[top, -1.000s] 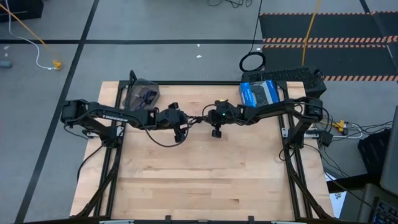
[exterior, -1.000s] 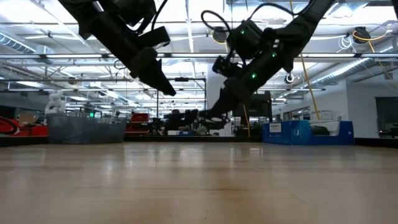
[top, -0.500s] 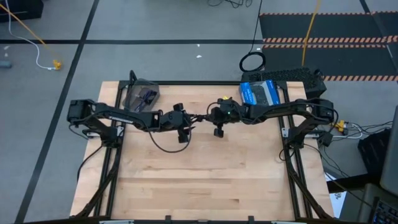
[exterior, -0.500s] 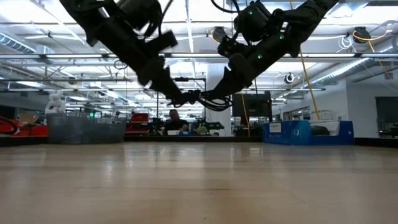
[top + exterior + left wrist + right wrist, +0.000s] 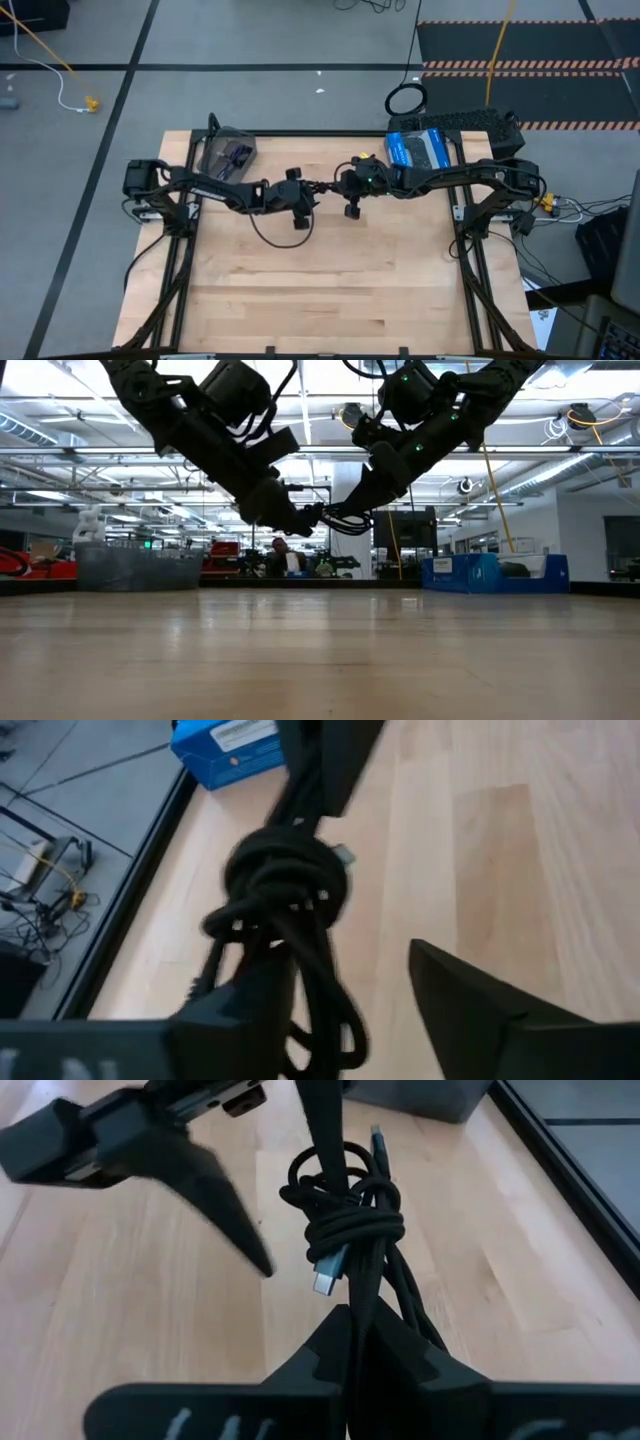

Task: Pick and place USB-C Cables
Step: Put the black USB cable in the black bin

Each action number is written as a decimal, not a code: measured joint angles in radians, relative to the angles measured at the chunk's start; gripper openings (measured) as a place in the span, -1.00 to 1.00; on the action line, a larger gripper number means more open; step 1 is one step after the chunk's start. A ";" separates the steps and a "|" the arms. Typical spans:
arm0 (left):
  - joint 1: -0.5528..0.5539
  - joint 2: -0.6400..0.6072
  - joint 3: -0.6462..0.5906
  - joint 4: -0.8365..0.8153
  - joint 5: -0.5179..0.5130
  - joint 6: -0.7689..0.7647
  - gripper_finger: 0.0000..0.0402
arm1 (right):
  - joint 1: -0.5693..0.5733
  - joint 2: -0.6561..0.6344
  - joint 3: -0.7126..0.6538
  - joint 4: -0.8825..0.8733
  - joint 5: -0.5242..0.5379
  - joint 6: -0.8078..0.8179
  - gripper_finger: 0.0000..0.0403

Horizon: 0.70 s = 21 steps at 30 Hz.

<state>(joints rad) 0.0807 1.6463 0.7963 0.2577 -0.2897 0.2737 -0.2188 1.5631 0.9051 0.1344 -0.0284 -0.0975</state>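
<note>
One black USB-C cable, tied into a small knotted bundle with a silver plug, hangs in the air over the middle of the table's far half. My right gripper is shut on it. My left gripper is open and meets it from the table's left, with one finger beside the bundle and the other reaching into its loops. A purple-blue cable lies in a grey tray at the far left corner. My right gripper pinches several strands of the black cable just behind the knot, coming from the table's right. The bundle sticks out past the fingertips, lifted well clear of the table. My left gripper: whether the finger beside the strands touches them, I cannot tell.
A blue box sits at the far right corner, with a dark box behind it. A black ring-shaped coil and a yellow cord lie on the floor beyond the table. The wooden tabletop spreads toward the near edge.
My left gripper has moved toward the table's right until its open fingers stand around the cable bundle. My right gripper has risen with the cable and hardly shifted sideways, staying shut on it.
</note>
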 joint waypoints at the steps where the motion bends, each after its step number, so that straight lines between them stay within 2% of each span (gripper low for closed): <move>1: 0.005 0.000 0.000 0.000 0.000 -0.008 -0.10 | 0.000 0.000 0.000 -0.001 0.000 0.000 -0.93; 6: 0.022 0.000 0.000 -0.001 0.000 -0.021 -0.48 | 0.000 0.000 0.000 -0.004 0.000 0.000 -0.93; 12: 0.021 -0.006 0.000 -0.011 0.000 -0.017 -0.80 | 0.000 0.000 0.000 -0.005 0.000 0.000 -0.86; 17: 0.021 -0.034 -0.001 -0.056 0.000 -0.017 -0.86 | 0.004 0.000 0.000 -0.004 -0.002 0.000 -0.67; 21: 0.019 -0.079 -0.001 -0.098 0.022 -0.023 -0.77 | 0.005 -0.006 0.000 -0.008 -0.002 -0.002 -0.48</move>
<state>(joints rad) 0.0997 1.5676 0.7952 0.1601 -0.2677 0.2505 -0.2138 1.5568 0.9051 0.1266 -0.0307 -0.0997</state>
